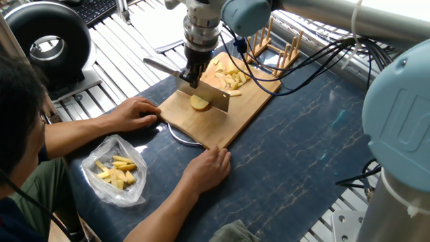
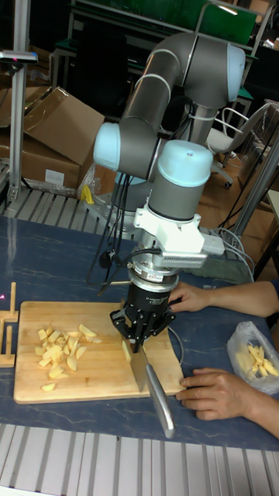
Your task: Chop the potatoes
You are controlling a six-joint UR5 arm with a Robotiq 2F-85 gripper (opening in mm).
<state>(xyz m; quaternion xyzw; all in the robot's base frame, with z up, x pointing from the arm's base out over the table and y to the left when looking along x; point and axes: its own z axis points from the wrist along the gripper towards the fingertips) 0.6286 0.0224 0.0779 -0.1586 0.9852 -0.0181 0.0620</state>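
pale yellow, peeled, rounded: one uncut potato chunk (image 1: 199, 103) near the middle of the bamboo cutting board (image 1: 252, 101), with the knife blade (image 1: 211, 96) set just behind and over it, edge down. in the tall fixed view only a sliver of that chunk (image 2: 126, 352) visible beside the blade (image 2: 139, 369), mostly hidden by the tool. further up the board, a loose heap of cut potato pieces (image 1: 230, 74), well apart from the blade. the same heap (image 2: 60, 346) spread over the left half of the board (image 2: 101, 387) in the tall view.

tool (image 1: 191, 72) clamped on the top of the knife blade near the handle, jaws closed around it, handle jutting out to the side, wrist pointing straight down over the board.

board steadied by two human hands: one hand (image 1: 136, 111) at its near corner, the other hand (image 1: 207, 168) at its near edge, both close to the cutting zone. off the board, near the person, a clear plastic bag (image 1: 117, 171) of yellow pieces on the dark table (image 1: 302, 161); not part of the chopping.

step in hand, judged from the pose: mid-chop on the last whole chunk. next move likely calls for a lift up and away from the chunk, blade kept square, clear of the nearby fingers. risk: chunk rolling under the edge.
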